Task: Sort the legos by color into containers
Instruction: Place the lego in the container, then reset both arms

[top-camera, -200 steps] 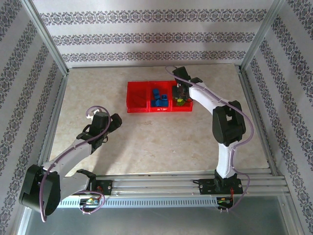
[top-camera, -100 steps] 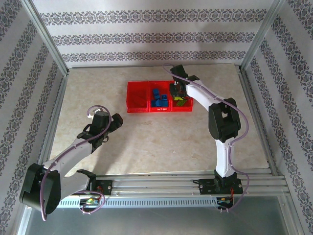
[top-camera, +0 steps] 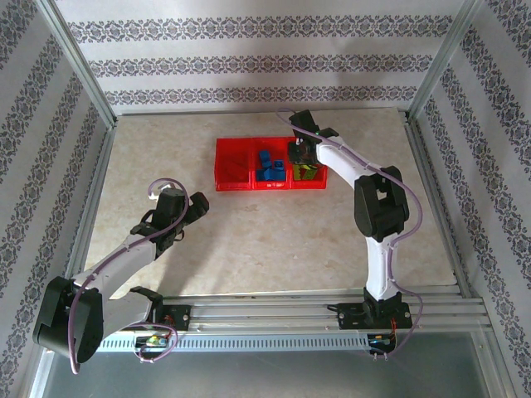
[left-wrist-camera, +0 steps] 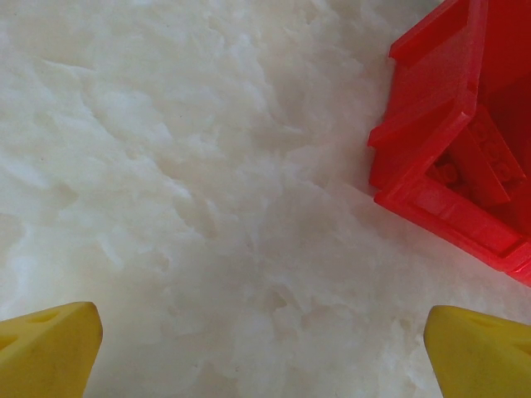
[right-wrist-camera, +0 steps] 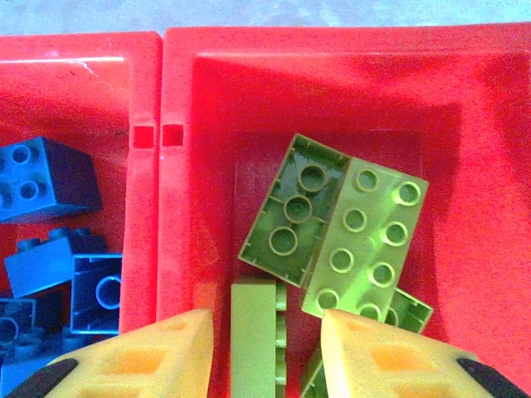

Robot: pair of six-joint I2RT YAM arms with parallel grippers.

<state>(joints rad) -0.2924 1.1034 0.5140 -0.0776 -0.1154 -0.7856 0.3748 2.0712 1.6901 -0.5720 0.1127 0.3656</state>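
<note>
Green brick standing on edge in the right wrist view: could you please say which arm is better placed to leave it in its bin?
Right. The right fingers flank the green brick inside the bin holding the other greens; the left fingers hang wide open over bare table.

Three joined translucent red containers are set in one row near the far edge of the desk, parallel to it. Red legos are dimly seen in the left bin. Blue legos are piled in the middle bin. Yellow-green legos are in the right bin: one studs-up, one flipped and touching it, one on its side.
</note>
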